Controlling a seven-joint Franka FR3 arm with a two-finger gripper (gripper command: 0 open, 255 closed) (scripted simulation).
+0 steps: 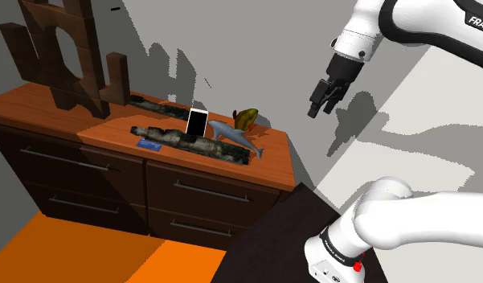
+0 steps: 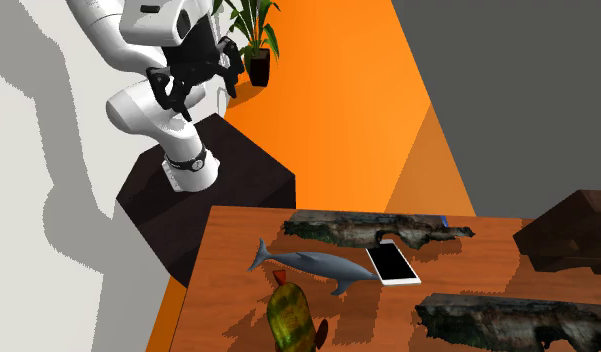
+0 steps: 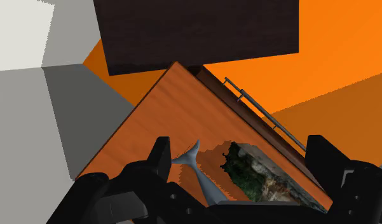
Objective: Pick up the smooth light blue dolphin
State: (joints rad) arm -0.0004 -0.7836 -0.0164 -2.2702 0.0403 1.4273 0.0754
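Scanning the shoulder view from its left, you first meet a dark blocky wooden sculpture [image 1: 63, 56] standing at the far end of the bench [image 1: 276, 165], a wooden chest of drawers with an orange-brown top. Next come two long, mottled log-like pieces [image 1: 191, 143], with a small blue card [image 1: 149, 145] lying by the nearer one. A white-framed phone [image 1: 198, 122] with a black screen sits beside that log. Just to the right of the phone lies the dolphin [image 1: 235, 137], grey-blue and smooth. It rests on the bench top near the right end, with its tail pointing toward that end. A green-and-yellow rounded object [image 1: 247, 118] sits just behind it.

Farther right, you see the fingers [image 1: 317, 104] hanging in the air beyond the bench's right end, above the dolphin and well apart from it. In the wrist view the fingers [image 3: 160, 159] stand wide apart with nothing clasped. The dolphin's [image 3: 202, 178] tail shows between them, lower down and untouched. At the shoulder view's lower right is the dark stand [image 1: 288, 233], against the bench's end.
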